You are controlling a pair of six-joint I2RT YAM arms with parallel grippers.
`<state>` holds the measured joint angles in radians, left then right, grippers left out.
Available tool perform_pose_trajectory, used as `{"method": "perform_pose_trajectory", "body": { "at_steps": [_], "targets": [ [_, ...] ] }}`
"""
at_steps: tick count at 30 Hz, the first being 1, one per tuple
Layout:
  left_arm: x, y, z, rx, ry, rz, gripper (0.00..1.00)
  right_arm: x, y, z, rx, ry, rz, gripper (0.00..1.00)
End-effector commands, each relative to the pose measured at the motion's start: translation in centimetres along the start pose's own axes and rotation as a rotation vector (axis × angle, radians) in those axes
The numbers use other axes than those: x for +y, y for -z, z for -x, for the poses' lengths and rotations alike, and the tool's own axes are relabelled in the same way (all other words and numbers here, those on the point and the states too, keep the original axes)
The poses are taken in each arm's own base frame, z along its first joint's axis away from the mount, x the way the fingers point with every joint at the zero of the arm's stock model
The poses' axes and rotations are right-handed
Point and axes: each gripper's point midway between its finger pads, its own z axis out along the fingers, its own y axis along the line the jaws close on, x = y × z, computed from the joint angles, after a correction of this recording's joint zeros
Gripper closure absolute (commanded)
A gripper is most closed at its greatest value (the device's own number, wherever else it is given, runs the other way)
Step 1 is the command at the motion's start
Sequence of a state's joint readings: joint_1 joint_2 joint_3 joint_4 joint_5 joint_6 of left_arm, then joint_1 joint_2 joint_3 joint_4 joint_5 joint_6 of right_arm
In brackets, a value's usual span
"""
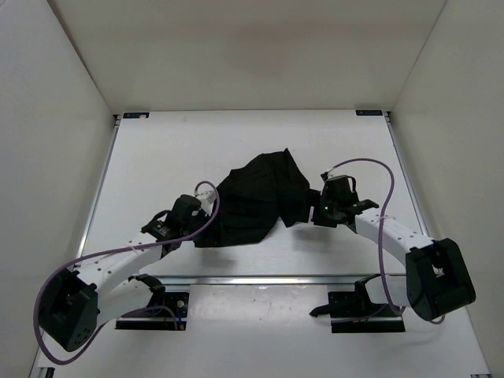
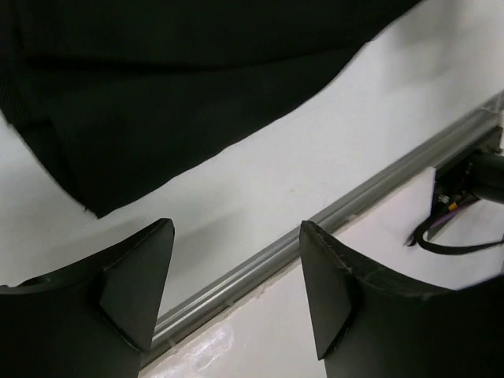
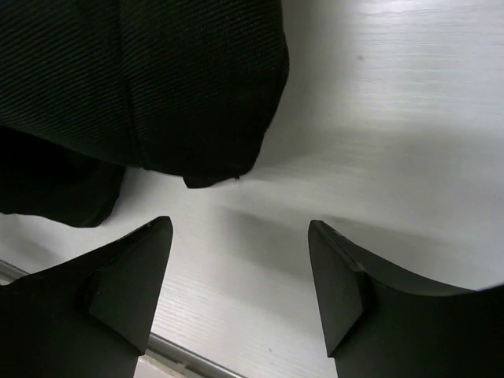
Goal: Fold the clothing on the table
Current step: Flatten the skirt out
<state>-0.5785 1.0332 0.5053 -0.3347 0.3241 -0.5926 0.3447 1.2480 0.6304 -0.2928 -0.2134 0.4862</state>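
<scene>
1. The clothing [image 1: 256, 197] lies bunched in a dark, lopsided heap near the middle of the table [image 1: 157, 150], flanked by 2 arms.
2. The left gripper [image 2: 236, 232] hangs at the heap's near-left corner, jaws apart and holding nothing. The right gripper [image 3: 240, 228] sits by the heap's right edge, jaws likewise wide and empty.
3. The step in hand appears to be taking hold. Each pincer would do best to come down on 1 clean corner and pinch the hem rather than the rolled bulk. Both sides could then be drawn out evenly so the cloth flattens before any fold.
4. The fabric is matte black with a fine ribbed weave, soft and floppy. Its right edge rolls into a rounded, doubled lip. Its near edge curves thin over the smooth white tabletop, beside a grey metal rail [image 2: 331, 216].
</scene>
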Motion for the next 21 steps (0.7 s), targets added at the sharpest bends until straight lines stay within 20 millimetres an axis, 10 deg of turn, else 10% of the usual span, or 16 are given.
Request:
{"method": "perform_pose_trajectory", "body": {
  "at_steps": [1, 12, 15, 18, 19, 21],
  "targets": [
    [0.2, -1.2, 0.9, -0.074, 0.1, 0.001, 0.22, 2.5, -1.4, 1.9, -0.079, 0.015, 0.13, 0.32],
    [4.1, -6.4, 3.0, -0.079, 0.148, 0.2, 0.2, 3.8, -3.4, 3.2, -0.078, 0.064, 0.212, 0.54],
    [4.9, -8.0, 3.0, -0.065, 0.15, 0.253, 0.19, 4.0, -3.4, 3.4, -0.076, 0.078, 0.222, 0.82],
    [5.5, -9.1, 3.4, -0.049, 0.144, 0.284, 0.47, 4.6, -3.1, 3.7, -0.075, 0.094, 0.248, 1.0],
    [5.8, -9.3, 3.5, -0.04, 0.135, 0.302, 0.84, 5.1, -2.8, 3.9, -0.081, 0.108, 0.264, 1.0],
    [5.8, -9.3, 4.2, -0.052, 0.118, 0.32, 1.0, 5.7, -2.2, 4.3, -0.085, 0.129, 0.273, 1.0]
  ]
}}
